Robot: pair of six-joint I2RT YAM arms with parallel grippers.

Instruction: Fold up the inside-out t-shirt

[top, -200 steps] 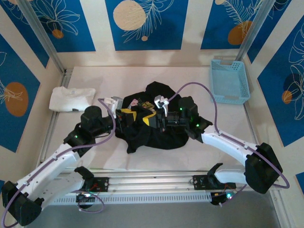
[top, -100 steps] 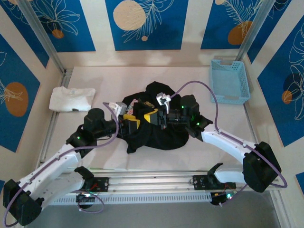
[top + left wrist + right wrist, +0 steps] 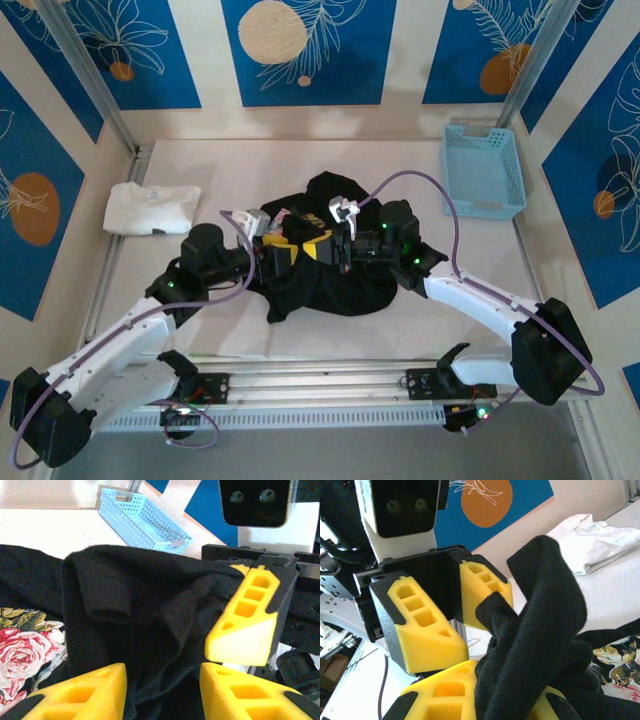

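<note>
Table (image 3: 400, 170): pale, bare along the far edge.

Inside-out t-shirt (image 3: 330, 285): black, bunched in a loose heap at mid-table, slightly towards the near edge, under both wrists. Judged light, limp and grippy rather than slick. No shape of its own, so likely to sag and drag from any single hold. Best taken at a hem or shoulder seam, pinched well in, with two holds well apart to spread it flat.

White t-shirt (image 3: 152, 208): folded, by the left edge, well apart from the black one.

Light-blue basket (image 3: 483, 172): far right corner.

Right gripper (image 3: 495, 702): clamped tight on a raised ridge of the black cloth.

Left gripper (image 3: 162, 690): jaws apart, black cloth lying in the gap, not seen pinched. Nose to nose with the right gripper.

Views compared:
- Top: whole outline of the heap and its place on the table, jaws too small to read.
- Left wrist: rose print (image 3: 25, 645) on a lower layer, plus a rolled-over edge.
- Right wrist: cloth standing up out of the closed fingers.
</note>
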